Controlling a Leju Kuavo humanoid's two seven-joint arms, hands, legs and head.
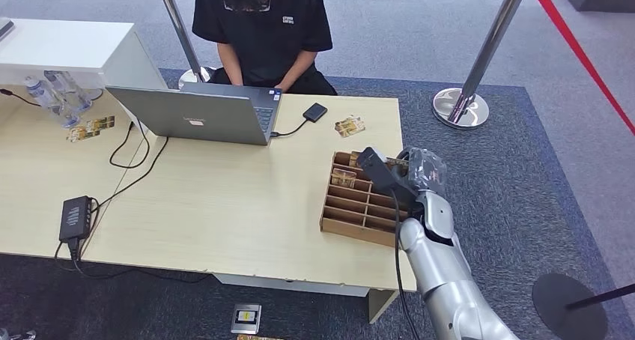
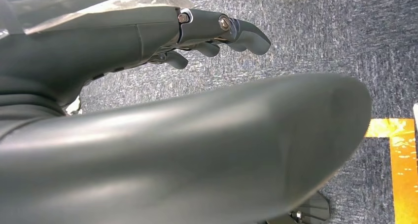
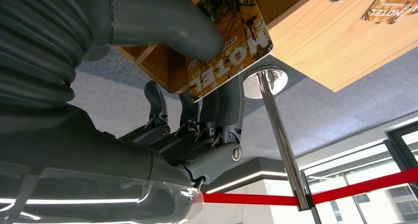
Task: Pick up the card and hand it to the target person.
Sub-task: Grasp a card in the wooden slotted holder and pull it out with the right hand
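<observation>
The right hand (image 1: 419,171) is positioned over the far right corner of the wooden divider box (image 1: 359,205), which sits near the right edge of the surface (image 1: 225,205). In the right wrist view, the card (image 3: 231,41), printed with an autumn scene and the word HOTEL, is pinched between the thick grey thumb (image 3: 167,24) on its face and the darker fingers (image 3: 231,105) behind it. The card is held at the box's edge; whether it is fully clear of its compartment cannot be determined. Another card (image 1: 344,177) stands in a compartment in the far part of the box.

The left hand (image 2: 217,34) appears in the left wrist view above grey carpet, with nothing in it; its fingers extend forward and lie loosely apart.

A person in a black shirt (image 1: 262,25) is seated at the far side of the surface behind an open laptop (image 1: 198,115). A small black device (image 1: 315,112) lies just beside the laptop, linked by a cable, and a loose card (image 1: 349,126) lies near it, between the device and the box. A black power adapter (image 1: 75,217) rests near the left front edge. Two chrome stanchions (image 1: 472,70) stand on the carpet beyond the surface, one carrying a red belt (image 1: 580,52).
</observation>
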